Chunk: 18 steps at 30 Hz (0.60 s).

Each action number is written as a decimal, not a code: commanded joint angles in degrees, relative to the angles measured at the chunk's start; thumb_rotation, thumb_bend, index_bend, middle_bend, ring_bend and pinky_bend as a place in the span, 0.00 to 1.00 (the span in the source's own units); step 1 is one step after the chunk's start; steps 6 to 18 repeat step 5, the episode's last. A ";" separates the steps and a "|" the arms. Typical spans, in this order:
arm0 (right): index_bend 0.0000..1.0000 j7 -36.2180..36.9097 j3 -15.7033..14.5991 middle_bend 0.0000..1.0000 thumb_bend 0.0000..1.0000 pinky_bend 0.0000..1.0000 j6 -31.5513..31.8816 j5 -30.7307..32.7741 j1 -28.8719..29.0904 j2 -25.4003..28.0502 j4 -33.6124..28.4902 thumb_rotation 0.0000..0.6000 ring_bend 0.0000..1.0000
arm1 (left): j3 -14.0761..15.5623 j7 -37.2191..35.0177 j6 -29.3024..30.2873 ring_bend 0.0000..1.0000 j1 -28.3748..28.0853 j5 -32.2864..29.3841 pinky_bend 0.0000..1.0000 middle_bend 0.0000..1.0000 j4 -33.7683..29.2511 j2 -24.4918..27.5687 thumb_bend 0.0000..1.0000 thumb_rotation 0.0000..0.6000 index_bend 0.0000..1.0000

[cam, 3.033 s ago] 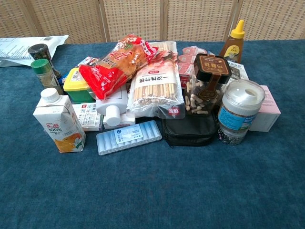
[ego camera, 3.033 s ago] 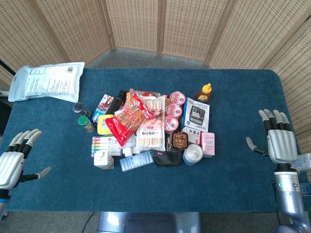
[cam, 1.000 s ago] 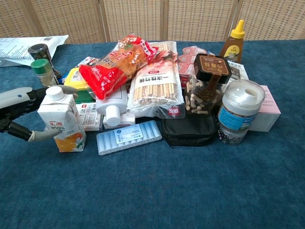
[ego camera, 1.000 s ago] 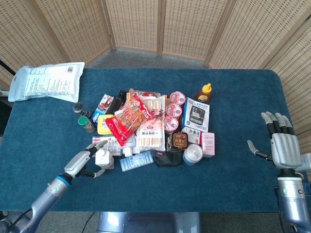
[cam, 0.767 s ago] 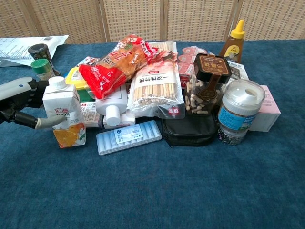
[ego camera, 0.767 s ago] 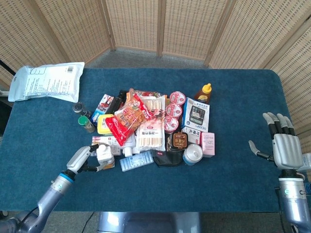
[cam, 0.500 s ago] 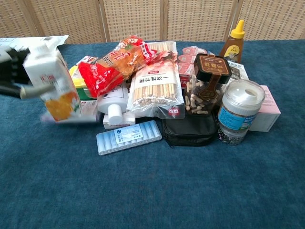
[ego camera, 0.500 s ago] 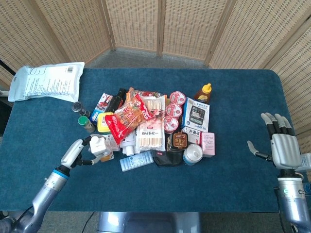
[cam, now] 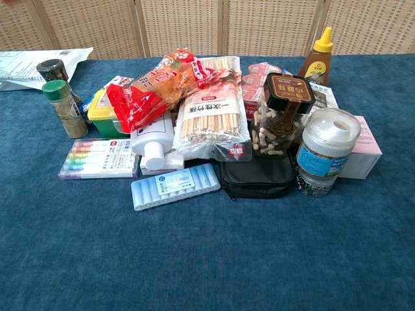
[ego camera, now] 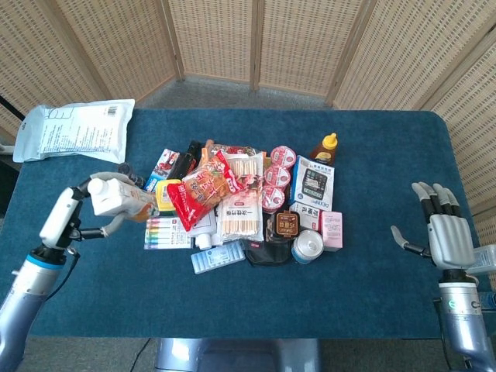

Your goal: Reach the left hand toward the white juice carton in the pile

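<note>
My left hand [ego camera: 63, 218] holds the white juice carton [ego camera: 118, 198] up in the air, left of the pile, in the head view. The carton is tilted, its cap pointing left and its orange-printed base toward the pile. Neither the carton nor my left hand shows in the chest view. My right hand [ego camera: 442, 229] stays near the table's right edge, fingers spread, holding nothing.
The pile holds a red snack bag [ego camera: 194, 192], a pack of sticks [ego camera: 239, 211], a marker box [cam: 98, 158], a blue tray [cam: 174, 186], a nut jar [cam: 283, 115], a honey bottle [ego camera: 325, 147] and spice jars [cam: 63, 107]. A white pouch [ego camera: 74, 130] lies far left.
My left hand closed around the carton, lifted it off the table and carried it up and to the left. The marker box it stood beside is now exposed. My right hand barely moved.
</note>
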 commanded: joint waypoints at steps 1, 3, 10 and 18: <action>0.00 -0.22 -0.10 0.13 0.34 0.00 -0.40 0.25 0.12 -0.15 0.11 0.63 0.00 | -2.60 -1.16 2.73 0.76 0.74 -1.75 0.52 0.56 -2.39 2.77 0.60 1.00 0.50; 0.00 -0.31 -0.14 0.13 0.34 0.00 -0.52 0.34 0.15 -0.21 0.11 0.64 0.00 | -2.94 -2.13 3.12 0.76 0.98 -2.18 0.52 0.55 -2.91 3.43 0.60 1.00 0.50; 0.00 -0.43 -0.10 0.13 0.34 0.00 -0.40 0.39 0.10 -0.25 0.08 0.64 0.00 | -2.98 -2.33 3.33 0.76 1.15 -2.30 0.52 0.55 -2.89 3.80 0.59 1.00 0.50; 0.00 -0.43 -0.10 0.13 0.34 0.00 -0.40 0.39 0.10 -0.25 0.08 0.64 0.00 | -2.98 -2.33 3.33 0.76 1.15 -2.30 0.52 0.55 -2.89 3.80 0.59 1.00 0.50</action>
